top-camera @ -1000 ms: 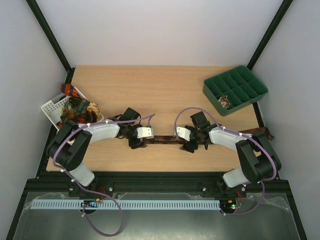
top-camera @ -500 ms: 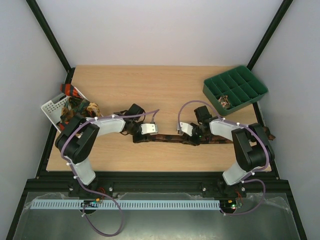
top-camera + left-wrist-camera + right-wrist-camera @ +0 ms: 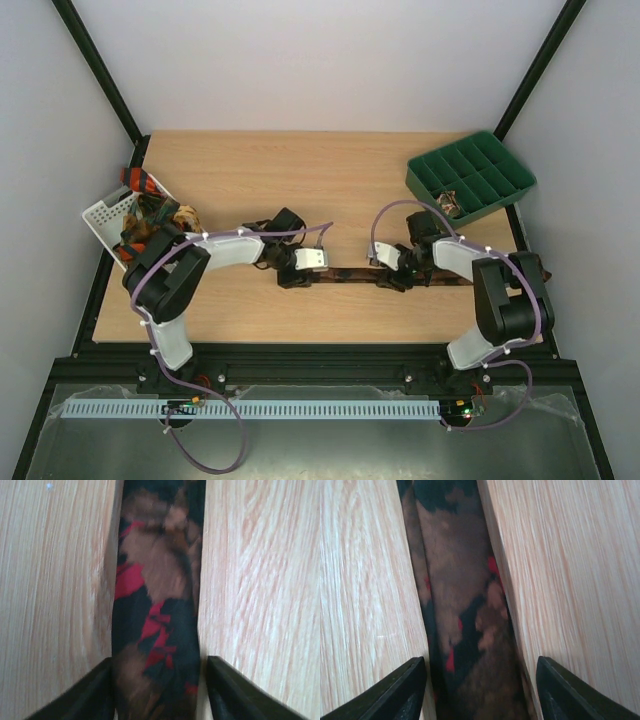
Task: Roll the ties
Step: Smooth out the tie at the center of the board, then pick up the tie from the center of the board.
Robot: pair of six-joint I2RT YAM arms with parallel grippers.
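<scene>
Though still flat and unrolled, sits in a new place: dark tie [image 3: 345,276] now farther from the near edge of the tabletop [image 3: 330,180] than a second ago, with a shorter stretch showing between the two arms. Far left: basket [image 3: 100,213] with more ties [image 3: 155,215] heaped in it, same as before. Next along: left arm [image 3: 235,250], swung inward and reaching farther right than before. Left jaws parted and low on the wood, one finger [image 3: 87,700] at each long edge of the tie, cloth filling the gap from side to side; straddled rather than clearly pinched. Between the arms: bare strip of tie, straight, touching the tabletop. Right arm [image 3: 455,262] tucked in, wrist likewise shifted away from the near edge. Right jaws parted wider than the cloth, a finger [image 3: 395,692] on either side, slivers of wood showing at the edges; nothing held. Past those jaws, more of the tie showing; far end out beyond the arm. Far right: tray [image 3: 490,207], well apart from all this. Read as a slide of the tie to a better working spot, span steadied at two points; no curl started anywhere in view, so rolling proper not yet begun. Likely next: close on one end and begin turning it over itself.
</scene>
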